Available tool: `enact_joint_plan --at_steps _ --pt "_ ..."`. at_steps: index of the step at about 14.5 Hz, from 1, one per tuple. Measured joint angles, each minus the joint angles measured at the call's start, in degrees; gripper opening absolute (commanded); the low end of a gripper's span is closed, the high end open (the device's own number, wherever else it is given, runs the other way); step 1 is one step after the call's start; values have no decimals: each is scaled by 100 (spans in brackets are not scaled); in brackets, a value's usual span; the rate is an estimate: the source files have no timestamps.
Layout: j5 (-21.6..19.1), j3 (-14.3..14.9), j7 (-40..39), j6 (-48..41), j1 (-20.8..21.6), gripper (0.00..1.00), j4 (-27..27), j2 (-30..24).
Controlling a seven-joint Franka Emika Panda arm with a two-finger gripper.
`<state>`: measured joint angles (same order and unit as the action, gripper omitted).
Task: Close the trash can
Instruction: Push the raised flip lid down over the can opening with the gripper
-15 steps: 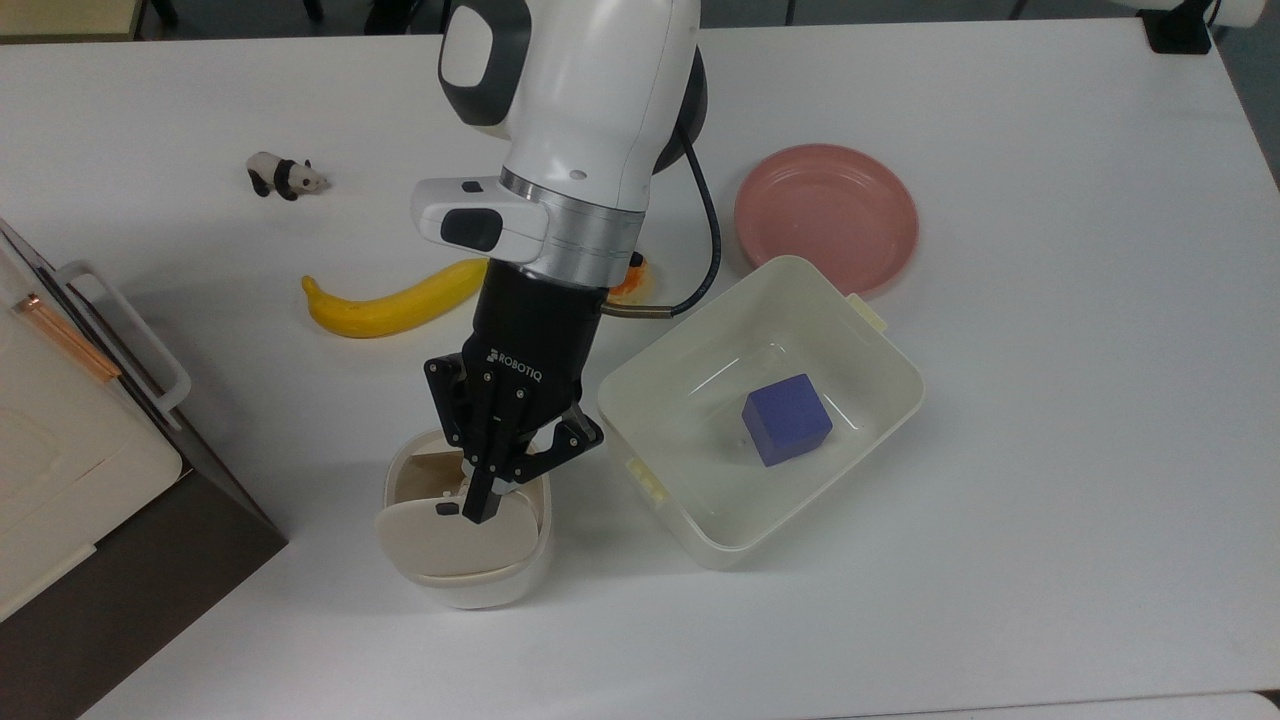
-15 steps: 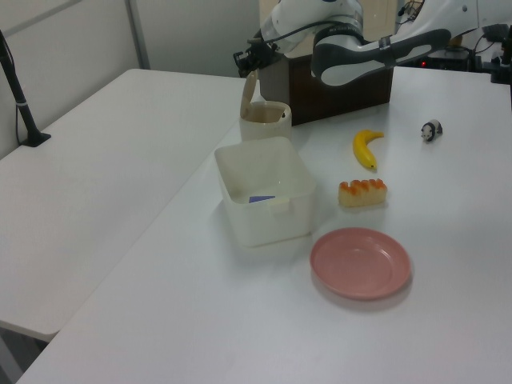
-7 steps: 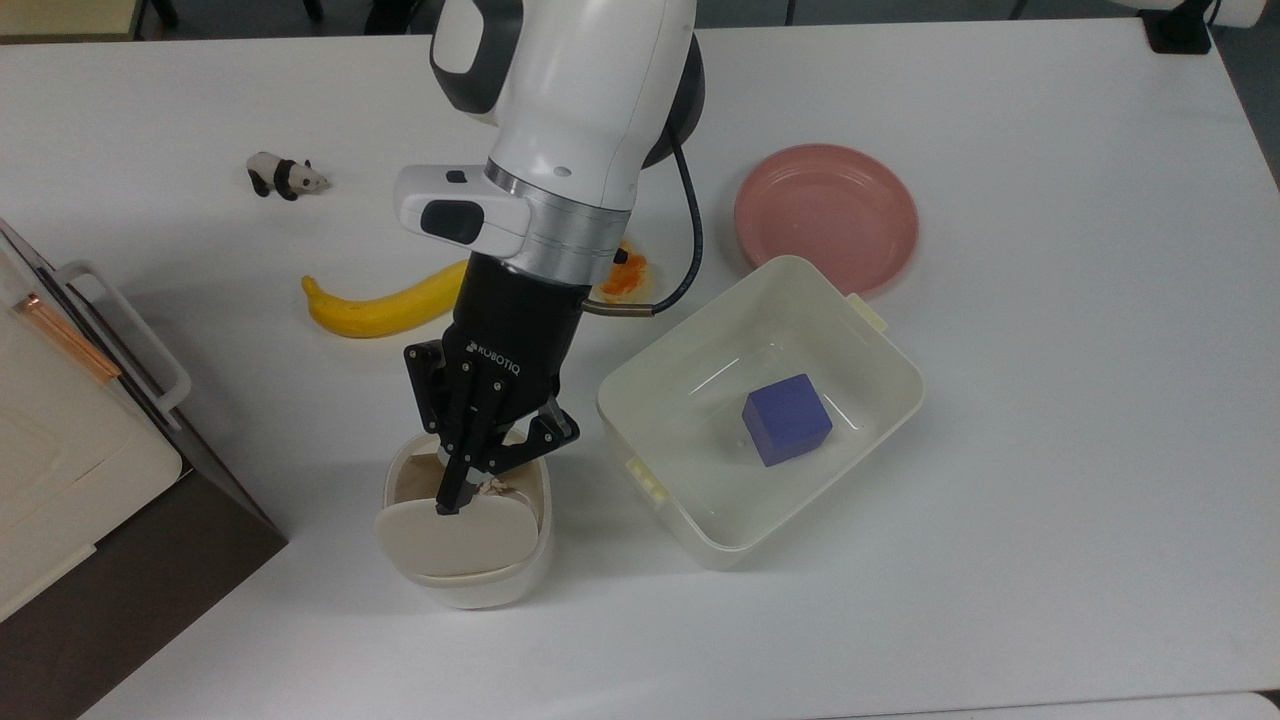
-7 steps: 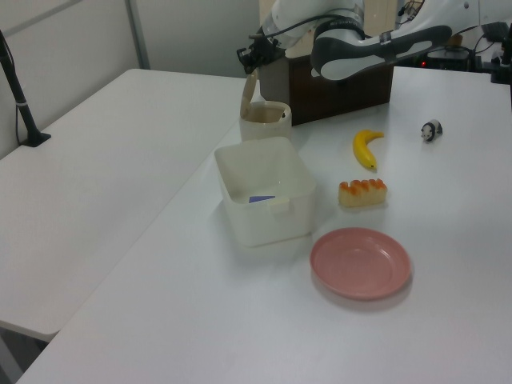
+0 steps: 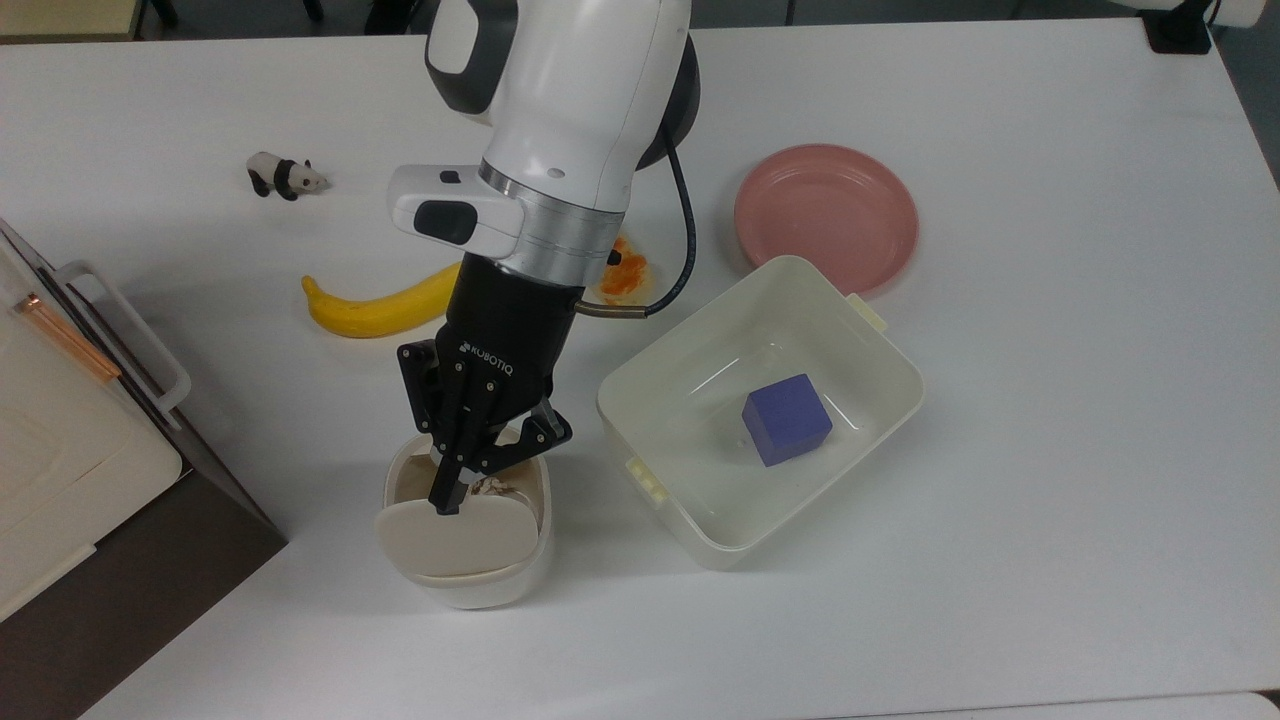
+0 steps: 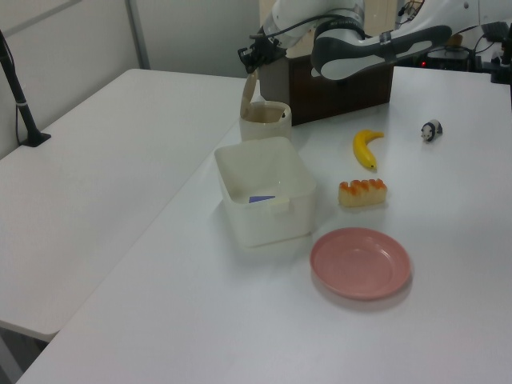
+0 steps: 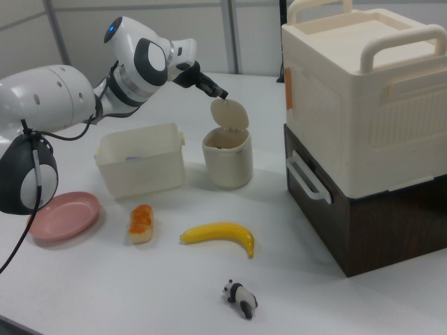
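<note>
Top view: the black two-finger gripper (image 5: pixel 447 503) of the white arm reaches down to the free upper edge of the raised beige hinged lid (image 5: pixel 455 541) of the small cream-white rounded-square plastic trash can (image 5: pixel 470 580), which stands on the white table (image 5: pixel 1050 400) between the large white rectangular open tub (image 5: pixel 850 460) holding a blue cube (image 5: pixel 787 419) and the dark brown cabinet (image 5: pixel 130 580) at the top view's left. The fingers appear drawn together into a single narrow tip, gripping nothing, with that tip at or just touching the lid's edge; whether contact is made cannot be told. In the right view the lid (image 7: pixel 230 114) stands nearly upright over the open can (image 7: pixel 227 158), with the gripper (image 7: pixel 221 94) at its top edge. The step in hand is judged to be pushing the lid over and down. To do it well, the tip should bear on the lid's outer face close to the free edge, far from the hinge, and follow the lid's arc downward, not drive straight sideways, which could slide or tip the light can. A yellow banana (image 5: pixel 385 303) lies well apart.
</note>
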<state>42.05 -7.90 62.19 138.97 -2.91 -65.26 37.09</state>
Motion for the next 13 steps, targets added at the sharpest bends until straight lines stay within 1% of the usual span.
enact_joint_plan --at_steps 3,6,13 --pt "218 0 -55 -168 2 1 -177 17" --pt "230 0 -214 -218 3 1 -454 23" --pt "231 0 -247 -218 5 0 -555 15"
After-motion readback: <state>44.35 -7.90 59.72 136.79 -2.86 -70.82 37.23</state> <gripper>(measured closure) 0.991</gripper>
